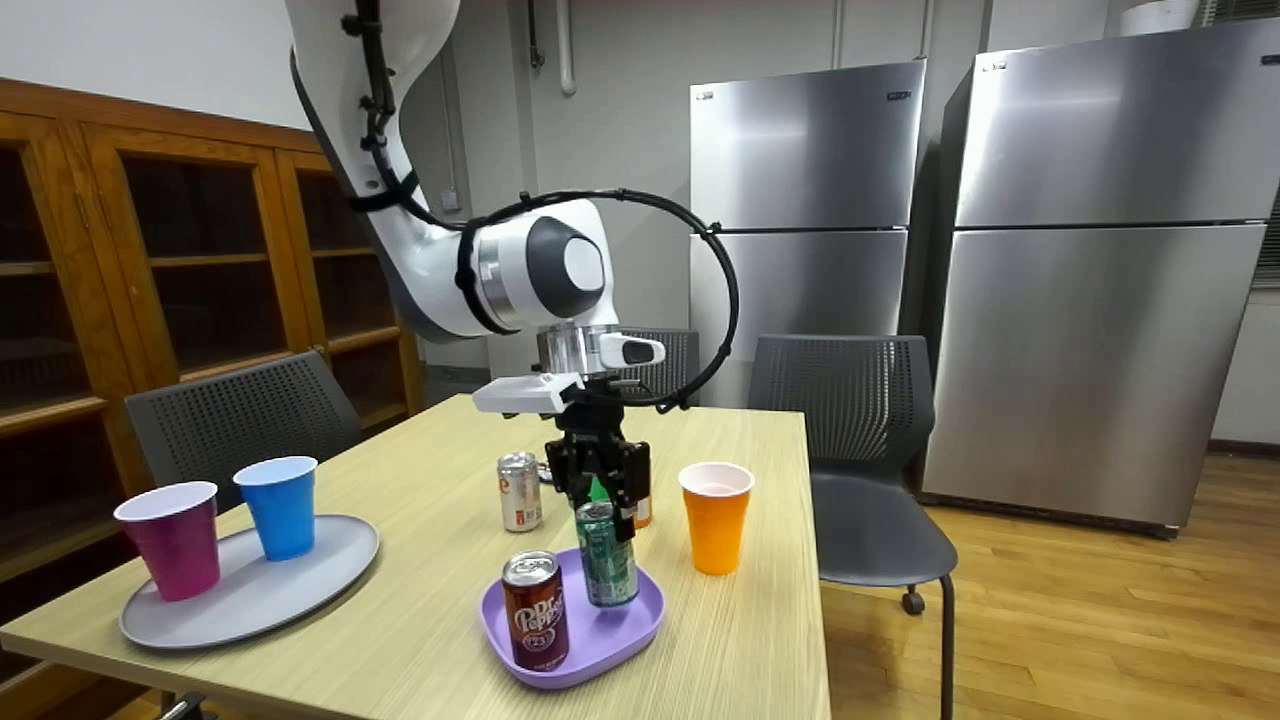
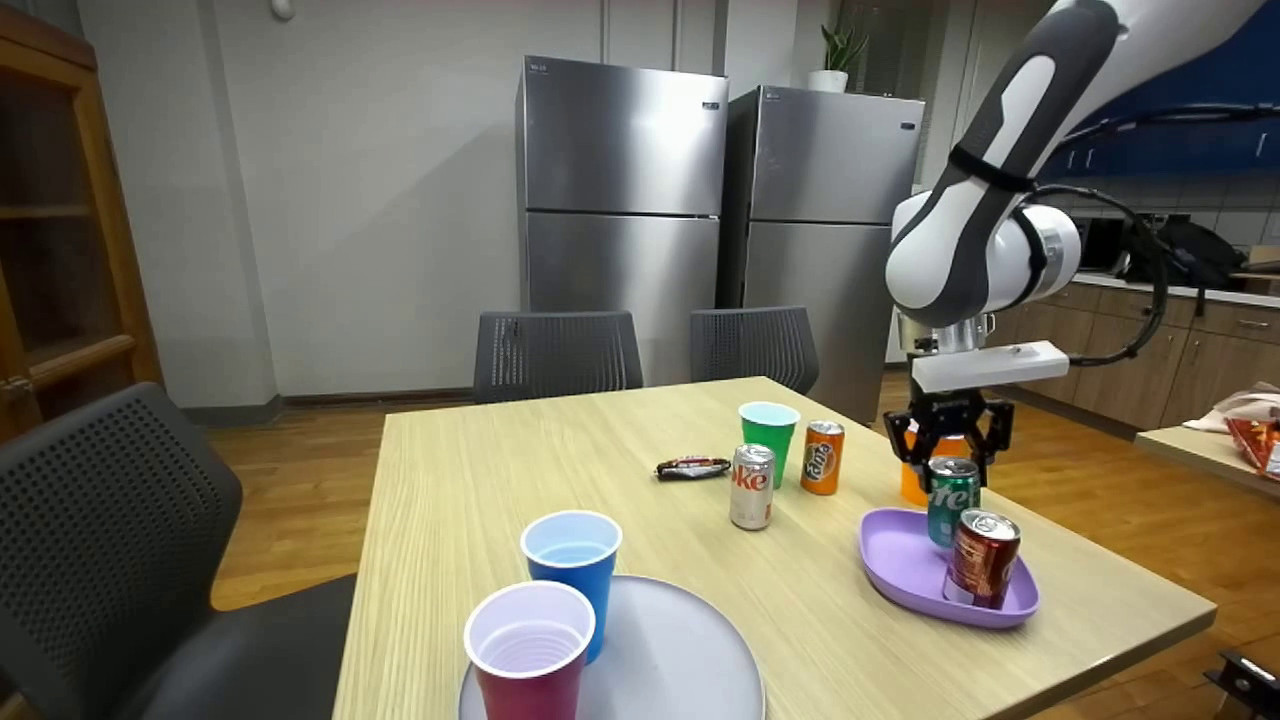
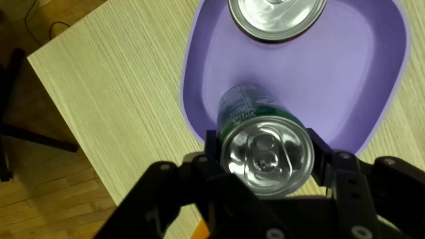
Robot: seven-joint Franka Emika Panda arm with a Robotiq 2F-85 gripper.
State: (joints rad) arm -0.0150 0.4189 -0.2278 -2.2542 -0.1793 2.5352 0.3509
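My tool (image 3: 264, 142) is closed on both sides of the green can (image 1: 608, 565) and holds it at the purple tray (image 3: 305, 79); whether the can's bottom touches the tray, I cannot tell. I judge that the step in hand is the positioning of this can, and the next move calls for a straight can, apart from the dark red can (image 1: 537, 620) standing on the tray. Near the tray, the orange cup (image 1: 716, 530) stands on the bench (image 1: 420, 600). Well apart from the tray, past the bench, are two refrigerators (image 1: 800, 290).
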